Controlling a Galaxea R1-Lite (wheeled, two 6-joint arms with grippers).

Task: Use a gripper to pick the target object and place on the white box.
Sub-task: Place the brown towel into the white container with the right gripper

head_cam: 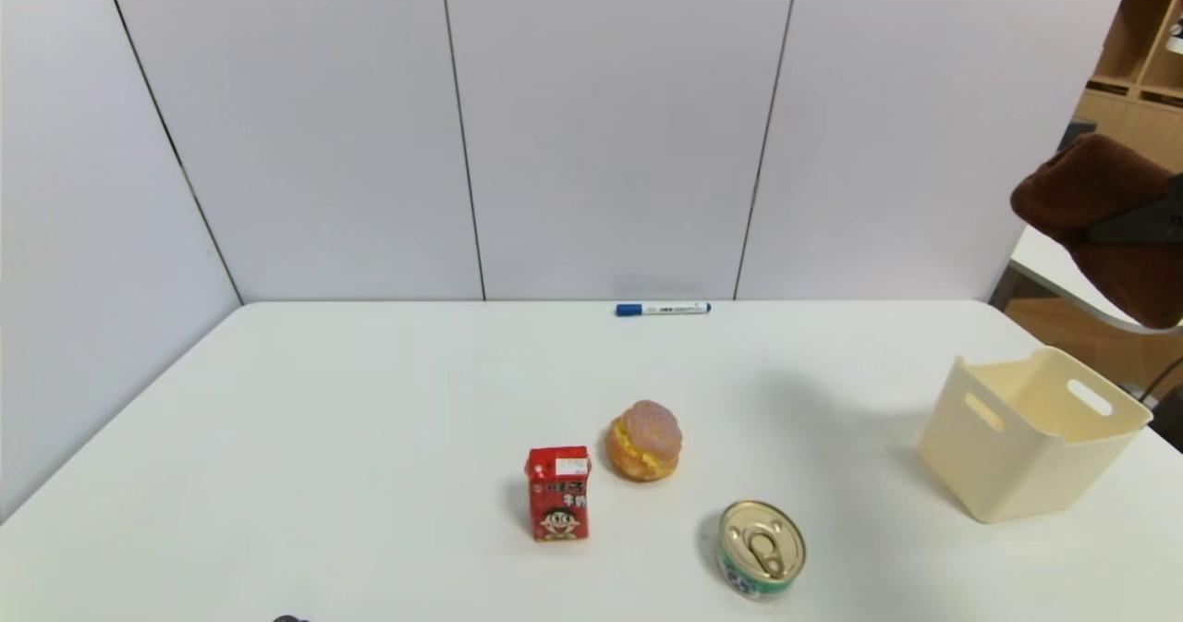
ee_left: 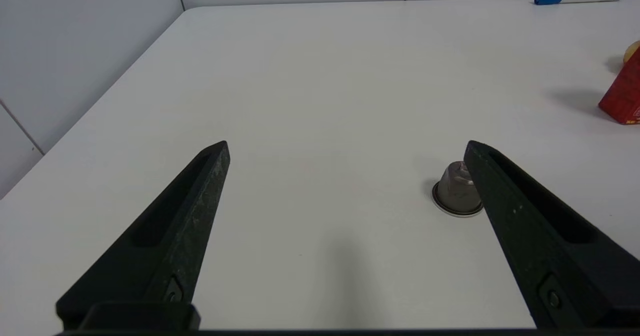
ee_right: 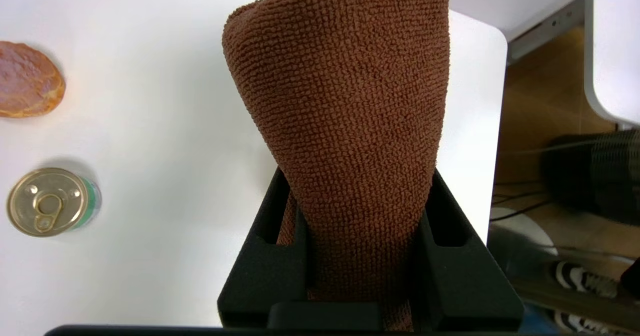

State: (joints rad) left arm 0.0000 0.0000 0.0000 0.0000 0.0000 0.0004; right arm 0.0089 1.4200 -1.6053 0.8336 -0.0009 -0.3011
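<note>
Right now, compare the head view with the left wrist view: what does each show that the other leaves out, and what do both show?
Only head view: white box, brown towel held above it by the right gripper, and tin can.

Only left wrist view: left gripper, open over the table, with most of a small metallic capsule.

Both: table, marker, red carton, and bun.

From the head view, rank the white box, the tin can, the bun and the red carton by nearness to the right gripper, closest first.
1. White box, just below the right gripper.
2. Tin can and bun, both left of the box: too close to call.
3. Red carton, left of both.
</note>
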